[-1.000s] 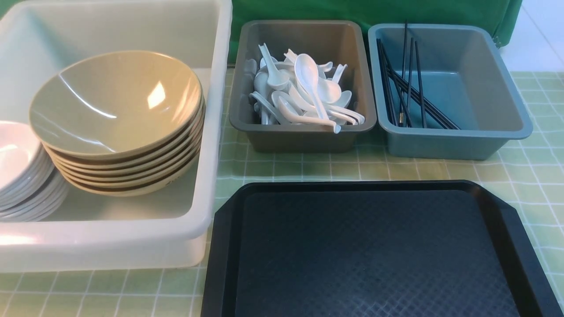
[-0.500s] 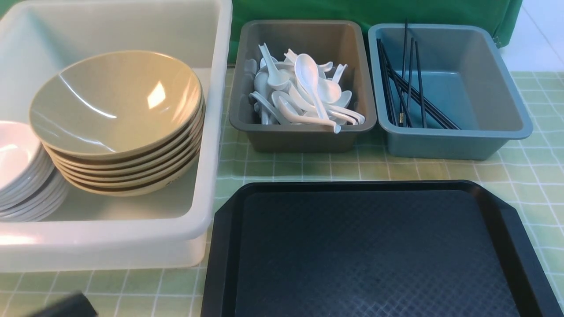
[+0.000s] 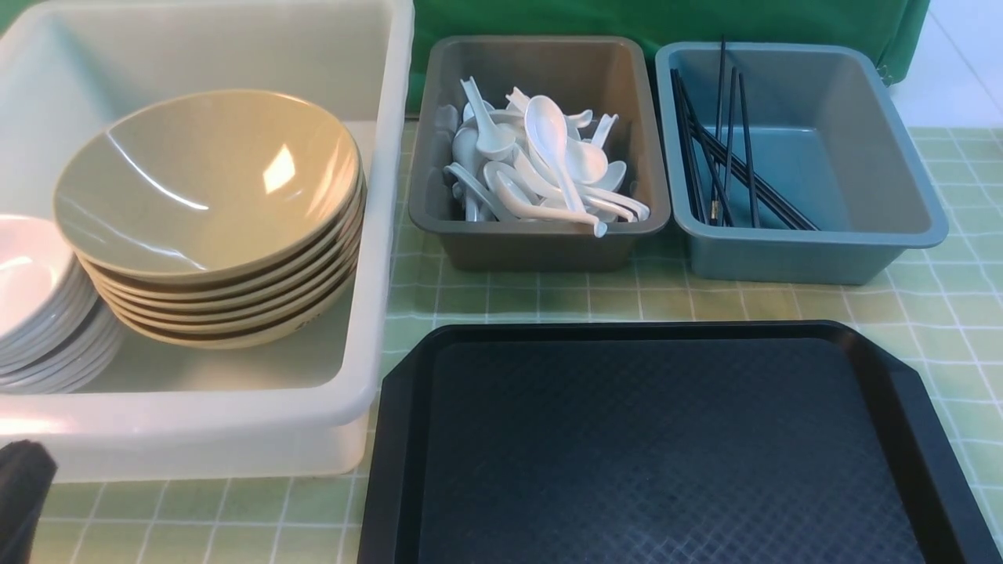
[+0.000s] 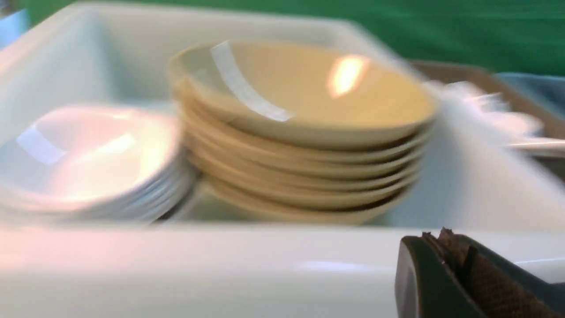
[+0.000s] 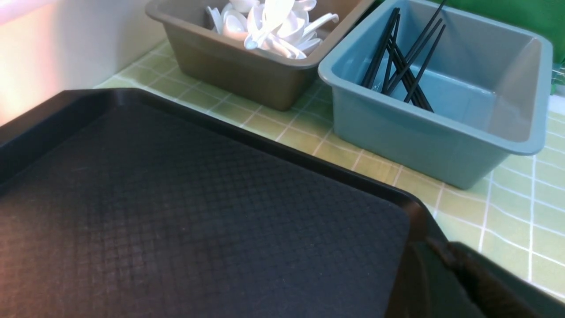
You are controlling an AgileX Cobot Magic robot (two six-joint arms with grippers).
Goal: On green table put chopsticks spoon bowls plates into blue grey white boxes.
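Note:
A stack of tan bowls [image 3: 204,180] and a stack of white plates [image 3: 31,290] sit inside the big white box [image 3: 196,431]. Several white spoons [image 3: 548,164] are piled in the grey box [image 3: 541,247]. Black chopsticks [image 3: 725,157] lean in the blue box [image 3: 783,254]. All three boxes stand on the green table [image 3: 548,301]. My left gripper [image 4: 441,240] is shut and empty, just outside the white box's near wall [image 4: 220,265]; its dark tip [image 3: 23,470] shows at the front view's lower left. My right gripper [image 5: 435,247] is shut and empty over the black tray's corner.
A black textured tray [image 3: 666,446] with nothing on it lies in front of the grey and blue boxes, right of the white box. A green cloth [image 3: 627,19] hangs behind the boxes. The table's back edge is near the blue box.
My left gripper has come into the front view at the lower left, then shifted left and up along the white box's near wall. The left wrist view is blurred by motion.

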